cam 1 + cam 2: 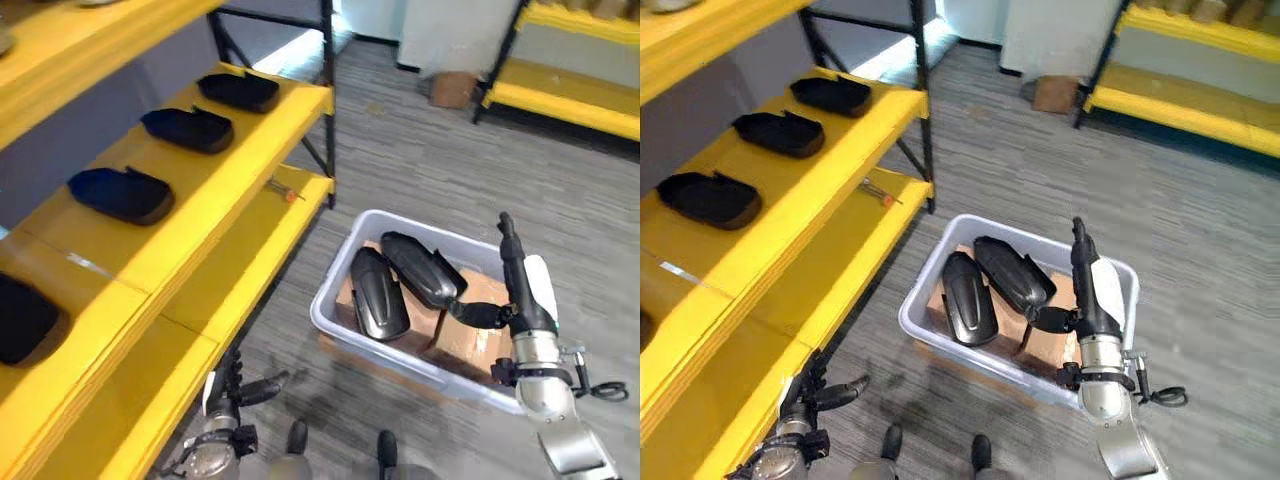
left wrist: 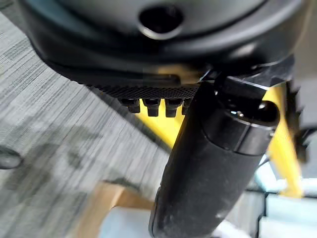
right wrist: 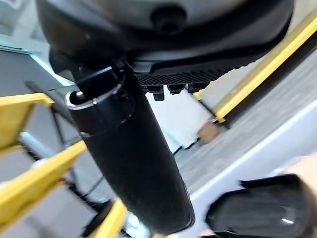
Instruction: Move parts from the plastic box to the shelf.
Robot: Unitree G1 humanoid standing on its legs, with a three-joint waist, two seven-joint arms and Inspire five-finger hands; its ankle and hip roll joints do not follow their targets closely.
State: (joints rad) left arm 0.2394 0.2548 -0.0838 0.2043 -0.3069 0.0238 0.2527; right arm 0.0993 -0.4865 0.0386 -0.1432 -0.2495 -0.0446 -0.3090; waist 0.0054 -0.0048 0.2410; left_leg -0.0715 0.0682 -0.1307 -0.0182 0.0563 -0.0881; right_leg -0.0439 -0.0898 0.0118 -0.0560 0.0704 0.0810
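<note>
Two parts (image 1: 400, 285) in plastic box (image 1: 335, 305), four on shelf (image 1: 270, 125), right hand (image 1: 520, 285) open, left hand (image 1: 235, 395) open

I see grey striped carpet floor (image 1: 420, 150), another yellow rack (image 1: 570, 60) across the room, and a cardboard box (image 1: 453, 89) beside it.

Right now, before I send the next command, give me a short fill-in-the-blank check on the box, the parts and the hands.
1. The grey plastic box holds ____ black moulded parts.
2. Under those parts in the box lie brown ____ cartons.
3. The hand raised beside the box, fingers straight, is the ____ hand.
4. The left hand hangs low beside the ____ metal shelf.

Missing words: two; cardboard; right; yellow
</note>
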